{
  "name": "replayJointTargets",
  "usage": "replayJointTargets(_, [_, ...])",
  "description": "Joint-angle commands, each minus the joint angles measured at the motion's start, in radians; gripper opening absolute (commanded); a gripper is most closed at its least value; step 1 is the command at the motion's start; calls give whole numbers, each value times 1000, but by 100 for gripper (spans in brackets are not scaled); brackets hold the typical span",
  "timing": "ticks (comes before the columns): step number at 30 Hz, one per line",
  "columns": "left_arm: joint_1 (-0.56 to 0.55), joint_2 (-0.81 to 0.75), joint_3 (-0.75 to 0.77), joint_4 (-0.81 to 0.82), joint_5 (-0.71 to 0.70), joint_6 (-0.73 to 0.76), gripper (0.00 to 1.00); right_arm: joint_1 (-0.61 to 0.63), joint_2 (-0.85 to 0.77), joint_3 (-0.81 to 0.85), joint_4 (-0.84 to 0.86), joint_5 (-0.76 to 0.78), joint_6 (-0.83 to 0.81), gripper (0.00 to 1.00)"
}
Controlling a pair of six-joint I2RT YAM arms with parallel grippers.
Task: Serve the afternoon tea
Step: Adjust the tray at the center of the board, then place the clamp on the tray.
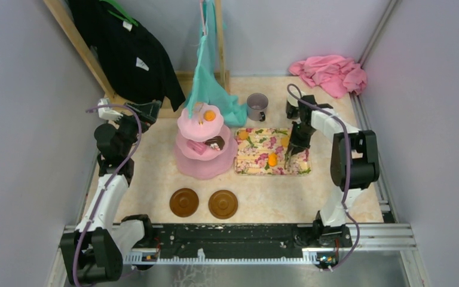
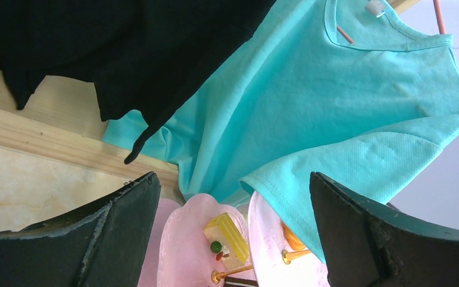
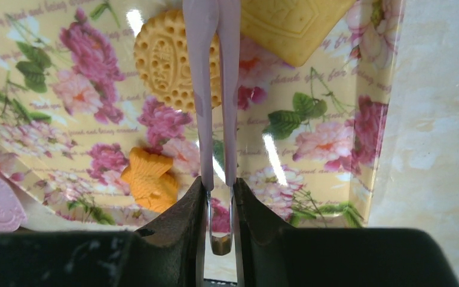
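Left gripper, jaws wide apart and empty, faces the pink three-tier stand just ahead, which I judge partly loaded with cakes. Right gripper is clamped on pink tongs; beneath their tips, a round yellow biscuit and an orange cake on the floral tray look unserved.

Even, soft overhead light; white glare streaks on the glossy floral tray; close black jaws look blurred.

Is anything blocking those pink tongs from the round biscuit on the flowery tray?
Nothing visible does. The pink tongs in the right gripper cross the edge of the round yellow biscuit; the orange fish-shaped cake lies aside on the floral tray.
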Motion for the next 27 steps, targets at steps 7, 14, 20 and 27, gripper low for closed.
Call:
replayJointTargets(7, [9,-19,24,24,10,5,99,29,-165,142,-93,-2,1,1])
replayJointTargets(14, [10,-20,24,26,15,1,99,105,-302,24,-82,63,-2,5])
replayJointTargets(20, [10,-17,21,26,15,1,99,277,-330,-83,-36,176,27,8])
replayJointTargets(27, [10,-12,22,21,14,9,99,444,-276,-112,54,241,60,8])
